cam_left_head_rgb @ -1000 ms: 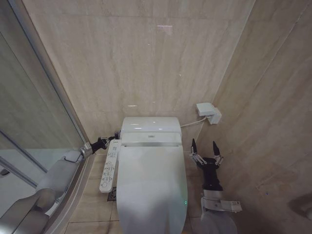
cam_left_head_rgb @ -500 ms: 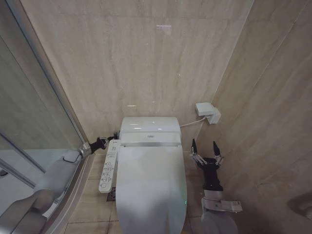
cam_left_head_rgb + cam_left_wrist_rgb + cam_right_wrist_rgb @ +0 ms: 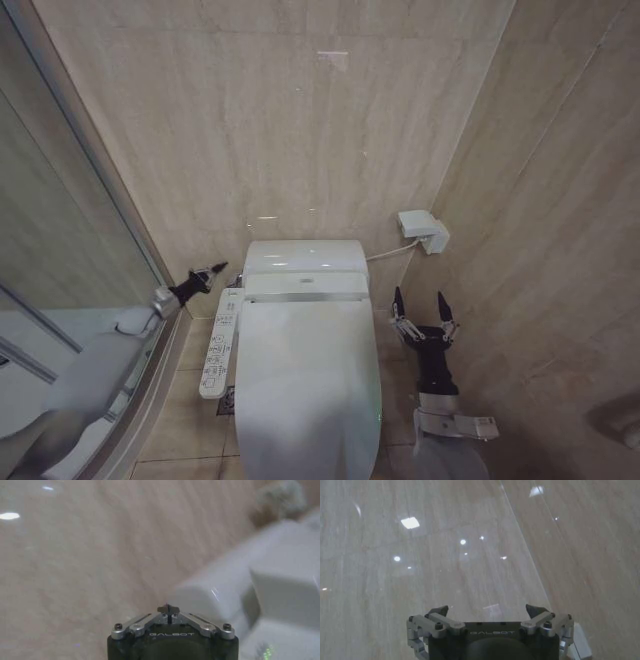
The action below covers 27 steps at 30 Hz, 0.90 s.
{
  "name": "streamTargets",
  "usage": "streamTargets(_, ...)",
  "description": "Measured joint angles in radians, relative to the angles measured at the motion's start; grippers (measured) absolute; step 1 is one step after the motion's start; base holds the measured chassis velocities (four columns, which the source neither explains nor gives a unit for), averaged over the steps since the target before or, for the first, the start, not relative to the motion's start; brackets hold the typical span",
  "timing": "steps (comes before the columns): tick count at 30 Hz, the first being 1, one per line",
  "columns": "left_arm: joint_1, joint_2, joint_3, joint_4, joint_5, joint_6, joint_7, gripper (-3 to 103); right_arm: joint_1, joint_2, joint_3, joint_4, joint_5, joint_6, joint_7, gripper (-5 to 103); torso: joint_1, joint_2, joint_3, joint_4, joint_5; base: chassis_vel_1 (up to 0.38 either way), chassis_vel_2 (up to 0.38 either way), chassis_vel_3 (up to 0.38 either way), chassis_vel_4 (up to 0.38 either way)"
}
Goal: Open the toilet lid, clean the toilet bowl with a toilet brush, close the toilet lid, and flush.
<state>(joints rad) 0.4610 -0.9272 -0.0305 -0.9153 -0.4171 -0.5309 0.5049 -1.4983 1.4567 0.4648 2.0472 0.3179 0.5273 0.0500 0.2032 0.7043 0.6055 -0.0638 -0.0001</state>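
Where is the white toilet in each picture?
Head view: the toilet sits in the middle, with its lid down.
Left wrist view: its blurry white body lies beyond the left gripper.
Right wrist view: the right gripper faces the wall instead.
Shared landmark: the beige tiled wall.

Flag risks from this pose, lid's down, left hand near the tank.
1. The left hand, shut, hangs beside the button-strip side panel; a stray move could press a button.
2. The right hand, open, sits between the toilet lid and the tiled side wall; a swing might scrape either.
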Motion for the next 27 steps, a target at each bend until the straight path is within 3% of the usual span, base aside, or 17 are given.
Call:
streamTargets(2, 0.064, 0.028, -0.03, -0.118, -0.065, 0.018, -0.067, 0, -0.006, 0.002, 0.003, 0.006, -0.001, 0.002, 0.0, 100, 0.0, 0.0, 0.0, 0.0001, 0.0004, 0.0, 0.0, 0.0, 0.0)
streamTargets(4, 0.089, 0.036, -0.045, -0.164, -0.082, 0.023, -0.098, 0, -0.011, 0.003, 0.007, 0.009, -0.001, 0.002, 0.0, 100, 0.0, 0.0, 0.0, 0.0001, 0.0003, 0.0, 0.0, 0.0, 0.0)
streamTargets(6, 0.175, 0.057, -0.097, -0.294, -0.116, 0.051, -0.219, 0, -0.018, 0.008, 0.009, 0.014, -0.002, 0.005, 0.0, 100, 0.0, 0.0, 0.0, -0.001, 0.0, 0.0, 0.0, 0.0, 0.0)
streamTargets(7, 0.175, 0.057, -0.097, -0.294, -0.116, 0.051, -0.219, 0, -0.018, 0.008, 0.009, 0.014, -0.002, 0.005, 0.0, 100, 0.0, 0.0, 0.0, -0.001, 0.0, 0.0, 0.0, 0.0, 0.0)
streamTargets(10, 0.314, 0.075, -0.187, -0.475, -0.161, 0.12, -0.39, 0, -0.023, 0.014, 0.01, 0.019, -0.005, 0.006, 0.002, 100, 0.0, 0.0, 0.0, -0.0004, 0.0001, 0.0, 0.0, 0.0, 0.0)
streamTargets(11, 0.397, 0.077, -0.24, -0.583, -0.177, 0.17, -0.468, 0, -0.025, 0.017, 0.011, 0.021, -0.007, 0.006, 0.002, 100, 0.0, 0.0, 0.0, 0.0003, 0.0001, 0.0, 0.0, 0.0, 0.0)
streamTargets(12, 0.397, 0.077, -0.24, -0.583, -0.177, 0.17, -0.468, 0, -0.025, 0.017, 0.011, 0.021, -0.007, 0.006, 0.002, 100, 0.0, 0.0, 0.0, 0.0003, 0.0001, 0.0, 0.0, 0.0, 0.0)
streamTargets(14, 0.501, 0.071, -0.307, -0.723, -0.185, 0.24, -0.543, 0, -0.028, 0.02, 0.017, 0.03, -0.009, 0.006, 0.002, 100, 0.0, 0.0, 0.0, 0.0004, 0.0, 0.0, 0.0, 0.0, 0.0)
streamTargets(15, 0.546, 0.063, -0.335, -0.784, -0.183, 0.263, -0.568, 6, -0.031, 0.023, 0.019, 0.034, -0.011, 0.005, 0.003, 100, 0.0, 0.0, 0.0, -0.0002, 0.0, 0.0, 0.0, 0.0, 0.0)
streamTargets(16, 0.546, 0.063, -0.335, -0.784, -0.183, 0.263, -0.568, 6, -0.031, 0.023, 0.019, 0.034, -0.011, 0.005, 0.003, 100, 0.0, 0.0, 0.0, -0.0002, 0.0, 0.0, 0.0, 0.0, 0.0)
streamTargets(19, 0.752, 0.018, -0.471, -0.993, -0.141, 0.344, -0.656, 6, -0.044, 0.026, 0.029, 0.056, -0.023, 0.0, 0.006, 100, 0.0, 0.0, 0.0, -0.0002, -0.0004, 0.0, 0.0, 0.0, 0.0)
streamTargets(22, 0.846, -0.013, -0.552, -1.075, -0.102, 0.37, -0.689, 6, -0.052, 0.026, 0.032, 0.069, -0.022, -0.001, 0.008, 100, 0.0, 0.0, 0.0, 0.0001, 0.0005, 0.0, 0.0, 0.0, 0.0)
streamTargets(23, 0.908, -0.041, -0.609, -1.124, -0.08, 0.382, -0.701, 33, -0.059, 0.025, 0.033, 0.08, -0.02, -0.002, 0.013, 100, 0.0, 0.0, 0.0, 0.0003, 0.0002, 0.0, 0.0, 0.0, 0.0)
streamTargets(27, 1.066, -0.13, -0.721, -1.261, -0.061, 0.391, -0.715, 33, -0.073, 0.025, 0.037, 0.102, -0.014, -0.005, 0.024, 100, 0.0, 0.0, 0.0, -0.0001, 0.0006, 0.0, 0.0, 0.0, 0.0)
